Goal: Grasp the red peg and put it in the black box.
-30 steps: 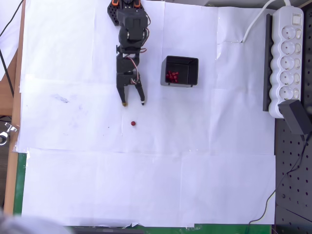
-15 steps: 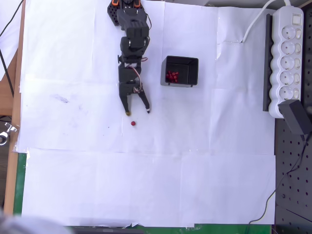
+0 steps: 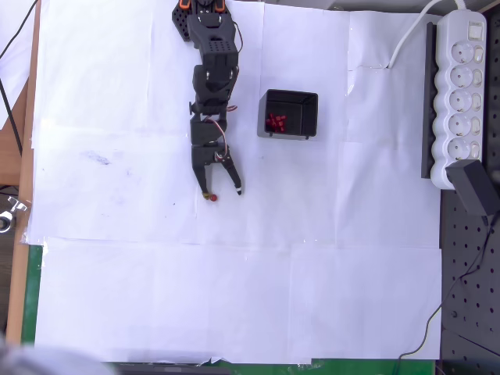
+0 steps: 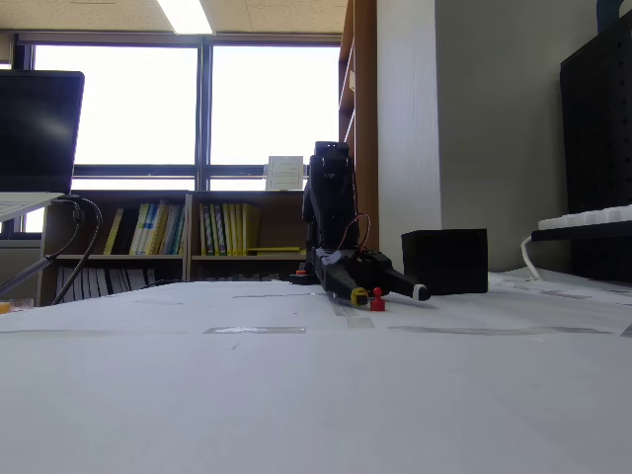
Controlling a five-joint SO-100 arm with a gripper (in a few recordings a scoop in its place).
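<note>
The tool [image 3: 222, 193] lies low on the bench [image 3: 312, 266], fingers spread, around the red peg [image 3: 213, 198] at centre frame. Nothing is gripped yet; closing, lifting and carrying it to the black box [image 3: 289, 114], upper right, remain.

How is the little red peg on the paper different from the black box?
The red peg is tiny and red; the black box is far bigger and black. The peg lies alone on the white paper, between the fingers of the open gripper; the box sits apart from the gripper and holds a clump of red pegs. Both rest on the paper.
</note>
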